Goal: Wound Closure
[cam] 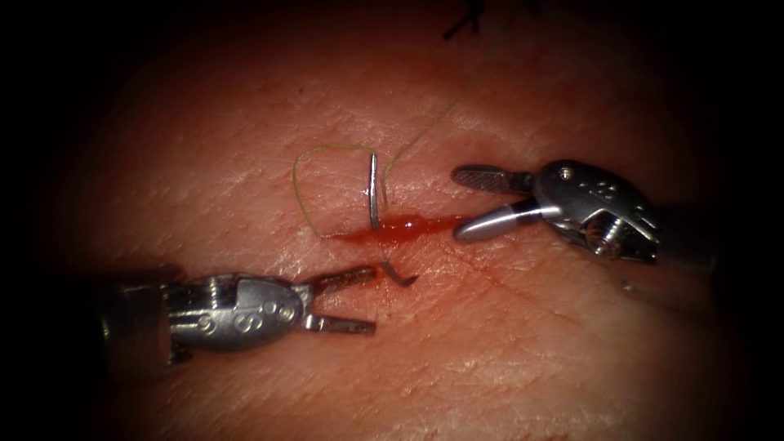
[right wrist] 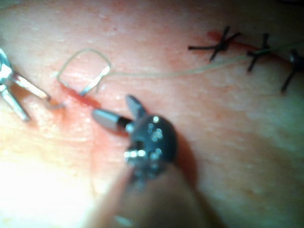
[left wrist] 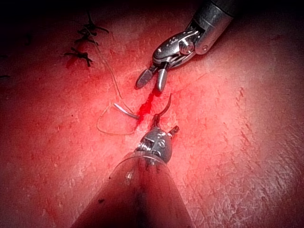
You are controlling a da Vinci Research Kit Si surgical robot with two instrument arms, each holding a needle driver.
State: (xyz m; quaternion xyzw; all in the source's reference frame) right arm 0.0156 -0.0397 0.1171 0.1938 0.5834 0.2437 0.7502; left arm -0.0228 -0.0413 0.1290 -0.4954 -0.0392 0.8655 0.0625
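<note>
The curved needle is in the tissue. Its tail end stands up just above the red fluid, and its tip comes out below the fluid. Neither tool holds it. My left tool lies beside the tip with jaws open and empty, the upper jaw close to the emerging point. My right tool is open and empty at the right end of the fluid. Pale thread loops left from the needle's tail, and a strand runs up toward the far stitches. The left wrist view shows the needle tip just ahead of my left tool.
Dark knotted stitches with cut ends close the far part of the cut, also seen as stitches and at the top edge as stitches. My right tool shows open near the needle's tail.
</note>
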